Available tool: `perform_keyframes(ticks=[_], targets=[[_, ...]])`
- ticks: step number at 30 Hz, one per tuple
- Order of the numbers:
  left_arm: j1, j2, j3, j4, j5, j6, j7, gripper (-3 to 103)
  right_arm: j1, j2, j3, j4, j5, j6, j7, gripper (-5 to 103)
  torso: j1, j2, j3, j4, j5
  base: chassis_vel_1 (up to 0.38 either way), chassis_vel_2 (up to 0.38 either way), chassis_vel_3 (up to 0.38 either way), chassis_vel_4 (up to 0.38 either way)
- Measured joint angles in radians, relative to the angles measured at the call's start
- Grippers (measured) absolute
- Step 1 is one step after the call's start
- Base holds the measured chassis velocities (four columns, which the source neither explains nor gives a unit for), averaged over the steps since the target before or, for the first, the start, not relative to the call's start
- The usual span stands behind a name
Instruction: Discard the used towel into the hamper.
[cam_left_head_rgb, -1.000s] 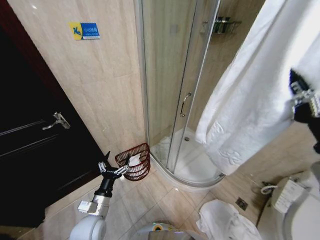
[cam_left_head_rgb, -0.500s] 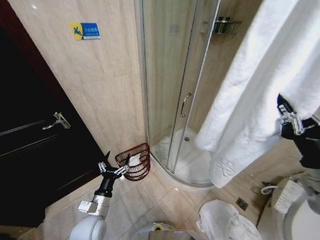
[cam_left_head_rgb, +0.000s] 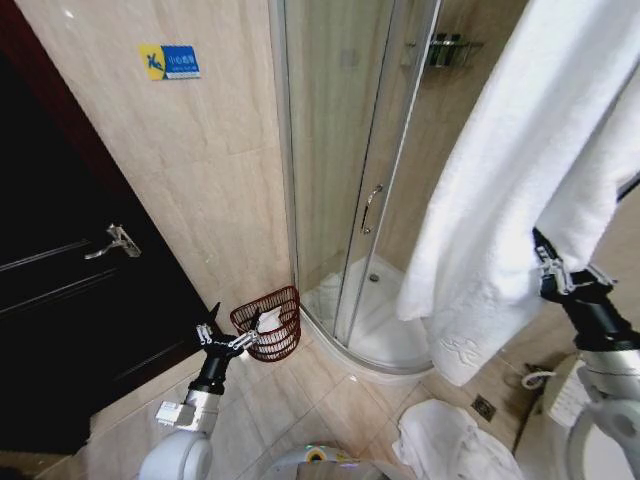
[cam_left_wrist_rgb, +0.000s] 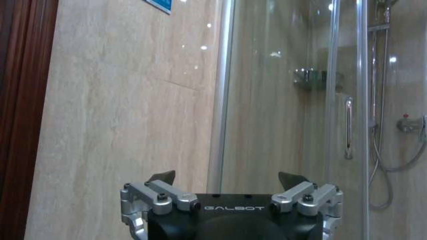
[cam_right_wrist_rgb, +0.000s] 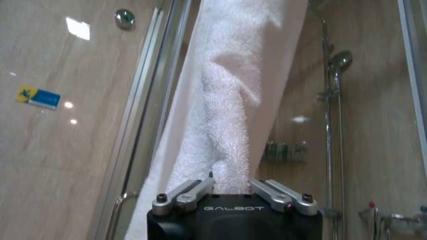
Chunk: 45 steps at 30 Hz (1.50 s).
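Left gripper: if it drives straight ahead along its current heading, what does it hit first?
Probably the tiled wall beside the shower's frame: in the head view the open left gripper sits right beside the hamper's rim, but with fingers aimed above it. Its wrist view shows the tiled wall and the shower glass, with no hamper rim in view.

There is one small round reddish-brown wire hamper (cam_left_head_rgb: 270, 322) at 7 o'clock. There are two white terry towels: one hanging (cam_left_head_rgb: 520, 180) at 3 o'clock, one crumpled on the floor (cam_left_head_rgb: 450, 445) at 5 o'clock.
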Motion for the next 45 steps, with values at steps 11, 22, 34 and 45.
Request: perform_keyframes(ticks=[11, 22, 34, 45], targets=[[0.000, 0.000, 0.000, 0.000, 0.000, 0.000, 0.000, 100, -0.025, 0.062, -0.104, -0.057, -0.078, 0.077, -0.031, 5, 0.000, 0.000, 0.000, 0.0000, 0.0003, 0.000, 0.000, 0.000, 0.000], [0.000, 0.000, 0.000, 0.000, 0.000, 0.000, 0.000, 100, 0.044, 0.010, -0.014, 0.132, -0.069, 0.084, 0.037, 5, 0.000, 0.000, 0.000, 0.0001, -0.0008, 0.000, 0.000, 0.000, 0.000], [0.000, 0.000, 0.000, 0.000, 0.000, 0.000, 0.000, 100, 0.110, -0.065, 0.027, 0.230, -0.050, 0.024, 0.126, 5, 0.000, 0.000, 0.000, 0.0000, 0.0002, 0.000, 0.000, 0.000, 0.000], [0.000, 0.000, 0.000, 0.000, 0.000, 0.000, 0.000, 100, 0.118, -0.071, 0.022, 0.250, -0.044, 0.007, 0.260, 5, 0.000, 0.000, 0.000, 0.0000, 0.0001, 0.000, 0.000, 0.000, 0.000]])
